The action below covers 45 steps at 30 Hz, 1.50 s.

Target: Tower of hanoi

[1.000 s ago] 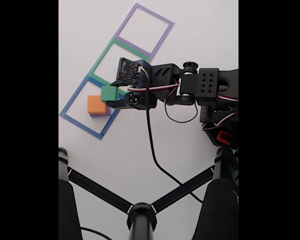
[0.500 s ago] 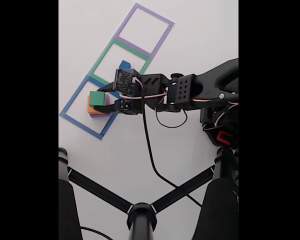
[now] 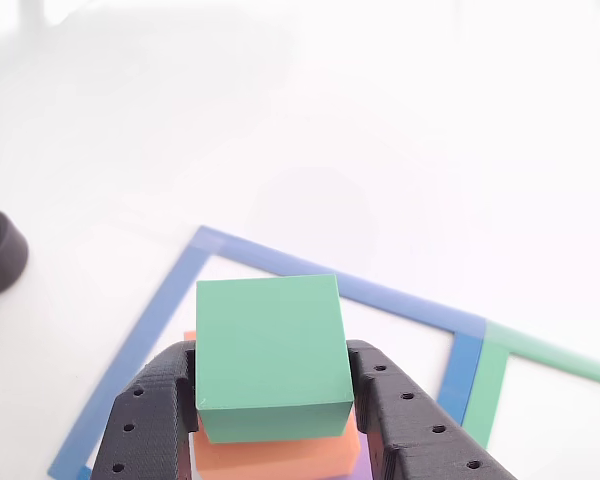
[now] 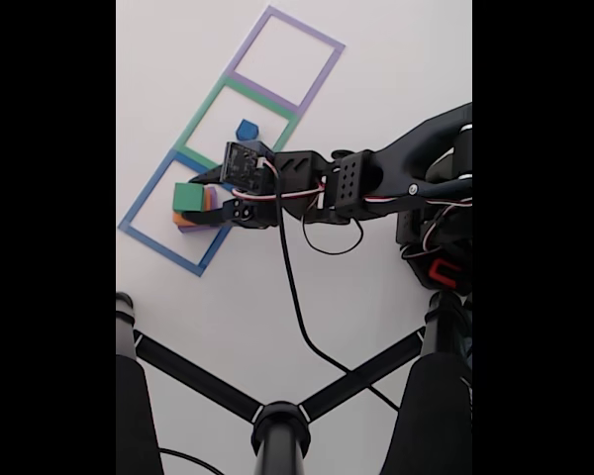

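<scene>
Other view: gripper (image 3: 272,400) clamped on green cube (image 3: 270,350), now lowered from mid-air onto orange block (image 3: 275,452) (purple block (image 3: 352,470) beneath); release looks next

Matte green cube (image 3: 270,350) upright over flat orange square block (image 3: 280,452), on purple slab (image 3: 352,470); small blue cube (image 4: 246,130) apart.

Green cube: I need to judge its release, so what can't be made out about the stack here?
- Purple block: in the other view, nearly all hidden under the orange block and cut by the bottom edge.
- Contact between the green cube and the orange block: the cube's own body covers it.
- Stack in the fixed view: too small, partly behind the gripper.
</scene>
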Each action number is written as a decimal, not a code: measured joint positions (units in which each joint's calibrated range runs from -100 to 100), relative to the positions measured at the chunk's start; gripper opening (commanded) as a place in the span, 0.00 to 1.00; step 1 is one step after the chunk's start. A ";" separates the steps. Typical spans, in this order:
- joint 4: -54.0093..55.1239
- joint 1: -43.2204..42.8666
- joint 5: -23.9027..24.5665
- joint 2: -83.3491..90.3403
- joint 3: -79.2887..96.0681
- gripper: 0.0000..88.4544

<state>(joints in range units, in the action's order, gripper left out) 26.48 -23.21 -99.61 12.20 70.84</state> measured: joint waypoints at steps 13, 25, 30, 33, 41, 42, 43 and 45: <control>4.33 -0.16 0.00 -2.03 -0.09 0.22; 5.06 -0.16 0.20 -2.03 -0.09 0.27; 0.96 0.08 -0.39 2.87 -0.09 0.25; -7.54 1.06 -0.39 9.29 -0.78 0.19; -47.75 6.14 -0.39 26.51 -15.93 0.03; -53.13 7.04 -0.39 27.44 -18.62 0.02; -58.51 8.02 -0.39 28.20 -21.58 0.01; -68.14 9.99 -0.39 29.63 -26.98 0.01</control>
<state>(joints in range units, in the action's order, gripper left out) -41.65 -13.22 -100.00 41.83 43.86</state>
